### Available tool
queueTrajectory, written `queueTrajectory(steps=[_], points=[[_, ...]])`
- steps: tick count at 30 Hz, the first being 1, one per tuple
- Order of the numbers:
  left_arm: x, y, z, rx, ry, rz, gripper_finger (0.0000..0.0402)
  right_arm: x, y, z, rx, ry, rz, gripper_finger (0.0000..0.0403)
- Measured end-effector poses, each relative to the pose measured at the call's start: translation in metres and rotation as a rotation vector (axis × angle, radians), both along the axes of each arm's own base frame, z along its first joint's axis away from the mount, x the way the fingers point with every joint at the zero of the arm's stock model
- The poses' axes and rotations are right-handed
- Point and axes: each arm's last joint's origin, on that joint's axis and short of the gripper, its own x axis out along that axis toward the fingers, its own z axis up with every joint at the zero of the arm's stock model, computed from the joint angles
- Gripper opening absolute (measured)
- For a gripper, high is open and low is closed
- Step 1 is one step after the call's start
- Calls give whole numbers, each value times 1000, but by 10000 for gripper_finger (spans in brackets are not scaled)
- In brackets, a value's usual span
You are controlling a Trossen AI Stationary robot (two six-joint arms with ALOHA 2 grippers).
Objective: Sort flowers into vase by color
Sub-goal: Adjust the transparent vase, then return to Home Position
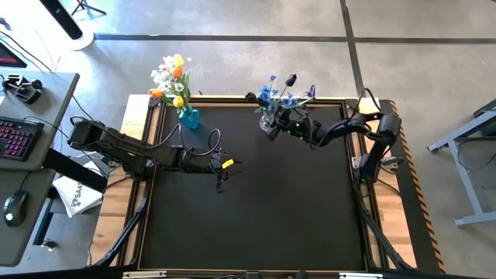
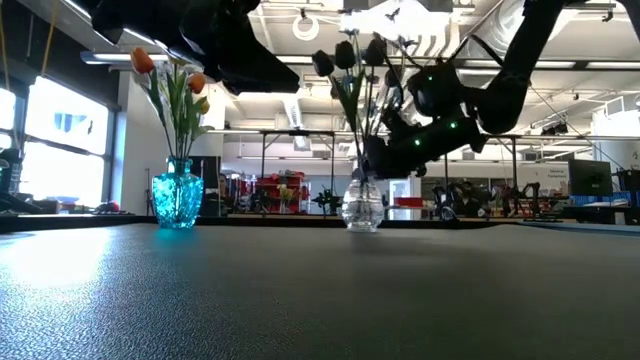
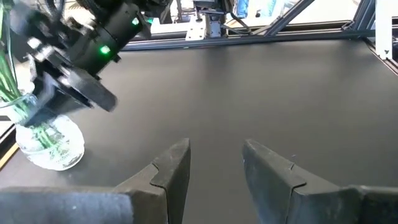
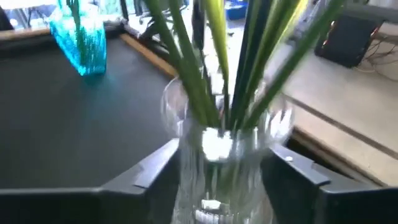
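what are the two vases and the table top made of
Clear vase: looks like ribbed glass or clear plastic; the stems show through it. Blue vase: translucent turquoise, faceted and glinting, probably glass too. Table top: matte black with a fine pebbled grain, seemingly a rubber or foam mat.

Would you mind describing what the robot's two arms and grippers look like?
Both arms are dark with black cables along them. The left gripper carries a yellow marking near its wrist; its fingers are dark, angular wedges. The right gripper shows small green lights on its housing.
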Motion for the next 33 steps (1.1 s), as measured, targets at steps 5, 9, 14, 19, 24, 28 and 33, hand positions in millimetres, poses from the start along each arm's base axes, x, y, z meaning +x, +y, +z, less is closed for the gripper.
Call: queueTrajectory(steps=[5,9,14,19,24,28,33], points=[[0,0,0,-8,-1,3,135,-4,1,3,21,33,22,260],[0,0,0,-7,0,3,135,-9,3,11,20,74,19,300],[0,0,0,-7,1,3,135,-20,8,28,44,124,16,314],[0,0,0,-7,1,3,135,-40,20,44,119,233,12,315],[-1,0,-1,-6,12,3,135,-61,45,56,229,336,5,302],[-1,0,-2,-3,22,6,135,-74,76,61,259,366,121,287],[-1,0,-3,-2,30,6,135,-99,112,51,210,320,361,264]])
